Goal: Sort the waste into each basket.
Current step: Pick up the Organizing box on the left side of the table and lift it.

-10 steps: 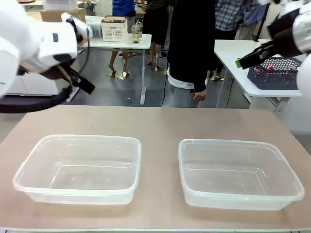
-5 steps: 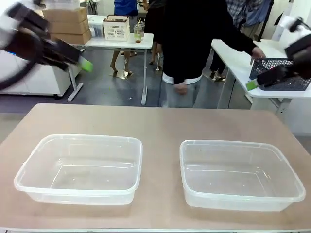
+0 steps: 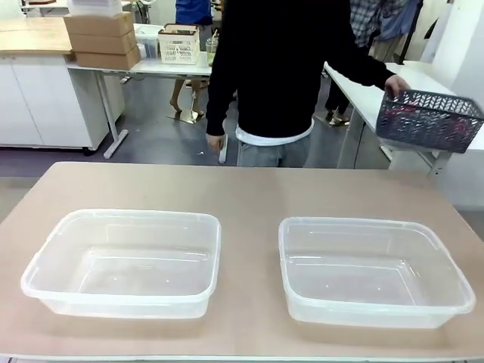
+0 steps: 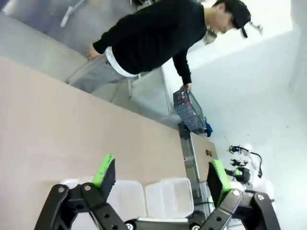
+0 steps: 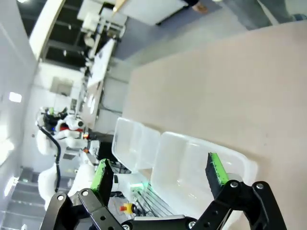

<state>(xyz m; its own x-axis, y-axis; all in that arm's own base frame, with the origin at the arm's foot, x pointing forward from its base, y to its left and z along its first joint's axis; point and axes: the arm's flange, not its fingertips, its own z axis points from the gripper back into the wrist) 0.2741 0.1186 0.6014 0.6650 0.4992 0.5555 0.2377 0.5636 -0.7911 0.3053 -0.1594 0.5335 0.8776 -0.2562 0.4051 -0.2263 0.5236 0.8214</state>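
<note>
Two clear plastic baskets stand side by side on the tan table, one at the left (image 3: 121, 261) and one at the right (image 3: 374, 268), both with nothing in them. High above the table, my left gripper (image 4: 160, 175) is open; both baskets (image 4: 170, 196) lie far below it. My right gripper (image 5: 159, 172) is open too, also high up, with the baskets (image 5: 192, 163) under it. The waste is mostly hidden: only reddish bits show through a dark grey lattice basket (image 3: 427, 121), which the person's hand (image 3: 395, 85) holds at the far right.
The person in a black top (image 3: 280, 68) stands at the table's far edge, leaning toward a white side table (image 3: 378, 91). Farther back are another table with a white crate (image 3: 178, 45) and stacked cardboard boxes (image 3: 102, 38).
Both arms have swung out of the front view. The person has stepped behind the table's middle, taken hold of the grey lattice basket and lifted it.
</note>
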